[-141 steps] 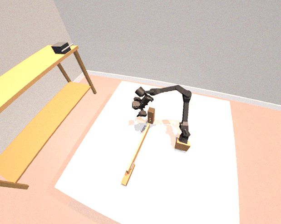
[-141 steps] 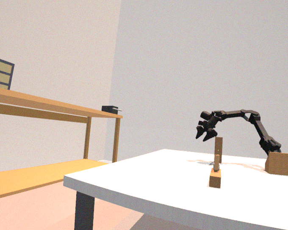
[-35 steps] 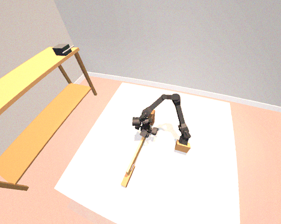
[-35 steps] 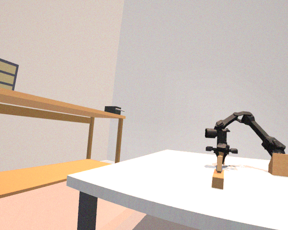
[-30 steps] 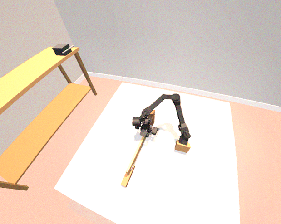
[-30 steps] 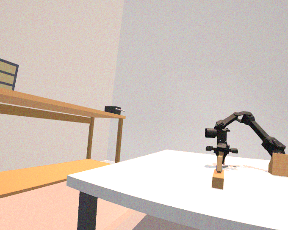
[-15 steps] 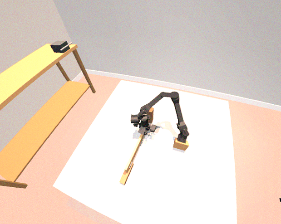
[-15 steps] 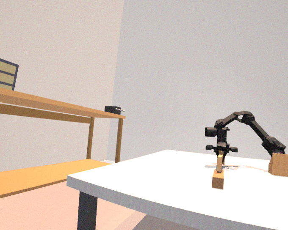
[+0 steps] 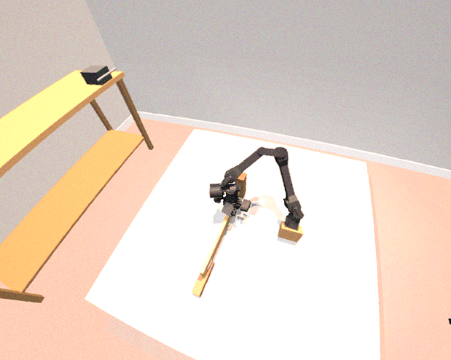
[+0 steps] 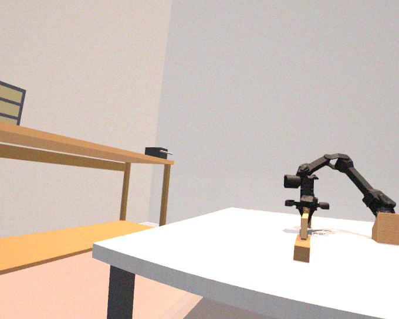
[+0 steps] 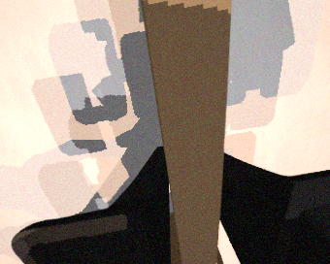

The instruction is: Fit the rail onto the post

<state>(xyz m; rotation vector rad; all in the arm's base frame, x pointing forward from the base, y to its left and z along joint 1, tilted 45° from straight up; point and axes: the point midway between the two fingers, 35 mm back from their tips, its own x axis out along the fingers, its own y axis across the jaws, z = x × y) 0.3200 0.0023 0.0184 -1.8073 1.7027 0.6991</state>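
One rail between gripper fingers.

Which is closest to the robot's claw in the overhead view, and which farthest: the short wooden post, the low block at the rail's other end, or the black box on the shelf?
From the gripper, shut on the rail:
1. Short post, just behind it.
2. Footboard block, down the rail's far end.
3. Black box, on the shelf at upper left.
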